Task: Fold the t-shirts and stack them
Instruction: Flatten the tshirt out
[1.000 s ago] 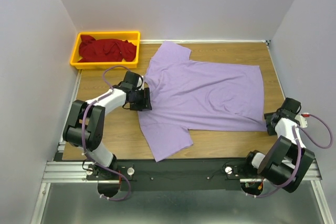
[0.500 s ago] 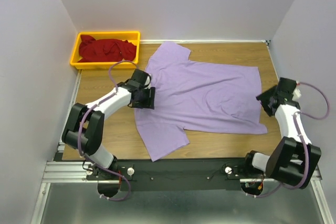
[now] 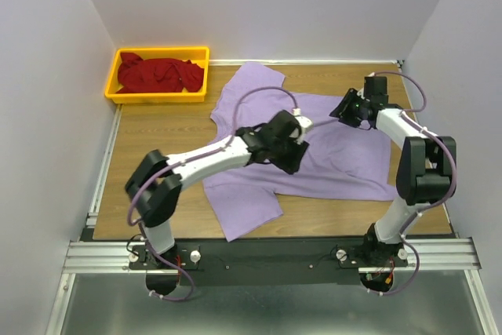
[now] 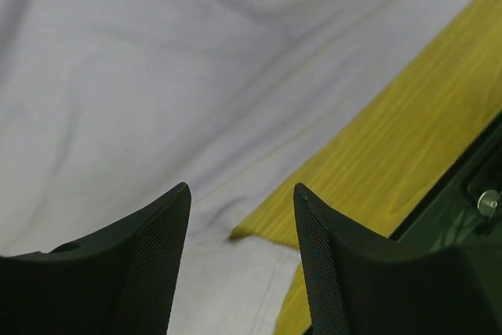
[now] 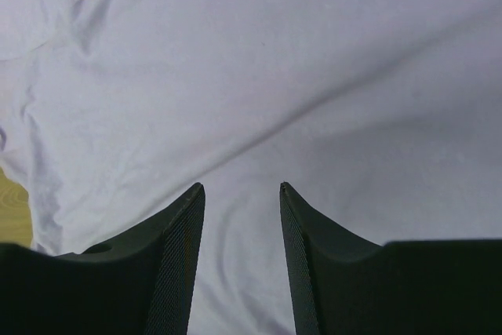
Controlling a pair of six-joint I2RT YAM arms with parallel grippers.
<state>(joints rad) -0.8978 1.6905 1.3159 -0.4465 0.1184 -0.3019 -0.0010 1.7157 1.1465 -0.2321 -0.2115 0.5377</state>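
A lilac t-shirt (image 3: 337,154) lies spread flat on the wooden table (image 3: 157,127), neck to the left, hem to the right. My left gripper (image 3: 290,154) reaches across to the shirt's middle. It is open and empty, and in the left wrist view (image 4: 241,187) it hovers over the shirt (image 4: 196,76) near its front edge and the sleeve corner. My right gripper (image 3: 340,111) is open and empty over the far right part of the shirt, and the right wrist view (image 5: 241,186) shows only cloth (image 5: 274,76) under it. A red t-shirt (image 3: 157,74) lies crumpled in the bin.
A yellow bin (image 3: 161,50) stands at the far left corner of the table. Grey walls close in the left, back and right sides. The black rail (image 4: 471,202) runs along the near edge. Bare wood (image 4: 408,139) shows in front of the shirt.
My left arm has swung from the shirt's left edge to its middle. My right arm has moved from the near right corner up over the shirt's far right part.
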